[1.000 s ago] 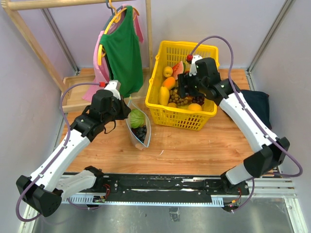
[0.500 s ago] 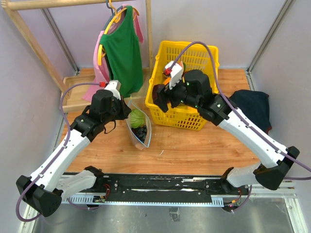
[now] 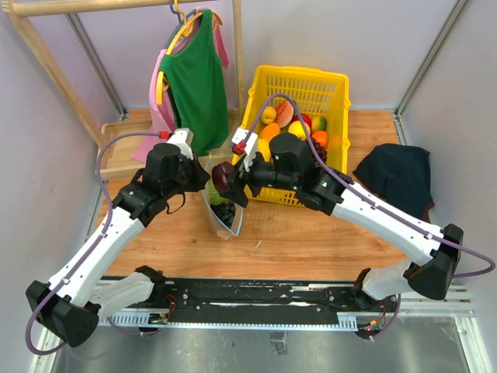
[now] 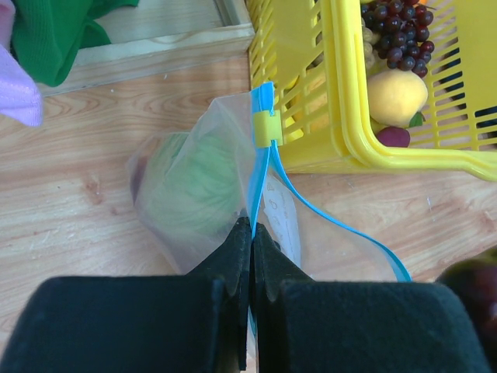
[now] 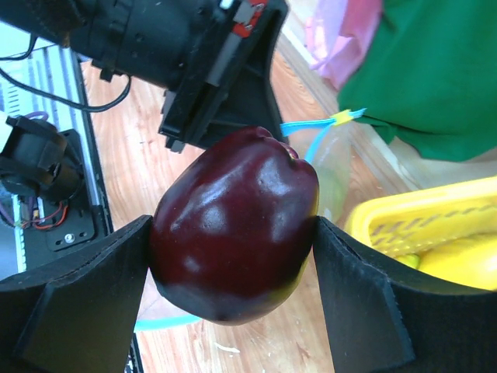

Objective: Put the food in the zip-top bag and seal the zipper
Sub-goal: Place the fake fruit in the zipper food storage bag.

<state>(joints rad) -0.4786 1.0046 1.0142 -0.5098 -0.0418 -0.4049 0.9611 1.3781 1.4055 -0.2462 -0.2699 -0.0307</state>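
Left hand (image 4: 251,230) pressed together, pinching blue zipper strip (image 4: 311,203) near far end of bag (image 4: 175,155) mouth. Mouth gaping, its far end straight ahead of the fingers. Green cabbage (image 4: 194,186) inside bag, ahead-left of that hand. Right hand (image 5: 233,264) clamped on dark purple fruit (image 5: 237,210), just beside left hand, over the bag mouth. Yellow basket (image 3: 326,75) behind right hand on worktop (image 3: 311,233).

A lab test cell: lilac partition walls (image 3: 46,179), a wired mounting rail (image 3: 264,295) in front of the yellow basket (image 3: 330,81), a clothes rack (image 3: 238,54) left of it.
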